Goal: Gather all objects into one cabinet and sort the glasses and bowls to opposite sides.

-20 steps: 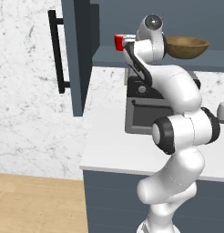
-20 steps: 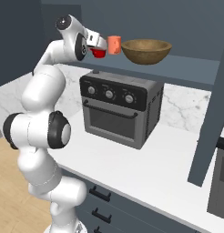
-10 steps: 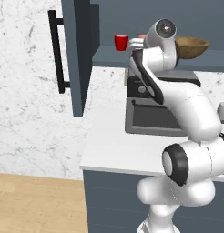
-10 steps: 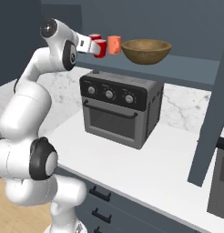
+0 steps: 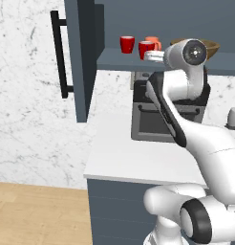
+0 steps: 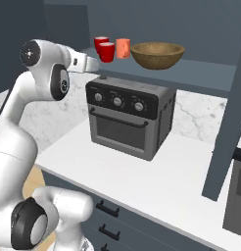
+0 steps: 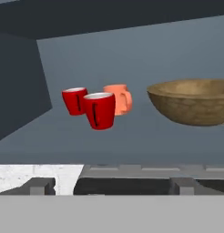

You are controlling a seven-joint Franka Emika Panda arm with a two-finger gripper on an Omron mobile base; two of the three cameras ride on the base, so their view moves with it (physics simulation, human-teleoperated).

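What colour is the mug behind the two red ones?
Orange mug, clearest in the hand view.

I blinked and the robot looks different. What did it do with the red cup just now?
The claw let go of the nearer red mug on the cabinet shelf and pulled back, open and empty. The arm swung away from the shelf. The other red mug, orange mug and wooden bowl stayed put.

Cabinet shelf [image 6: 191, 73] left bare at its right end past the wooden bowl [image 6: 157, 54], left end crowded by two red mugs [image 7: 93, 108] and an orange mug [image 7: 118, 99], toaster oven [image 6: 128, 115] close beneath, open door [image 5: 81, 57] flanking the left side.
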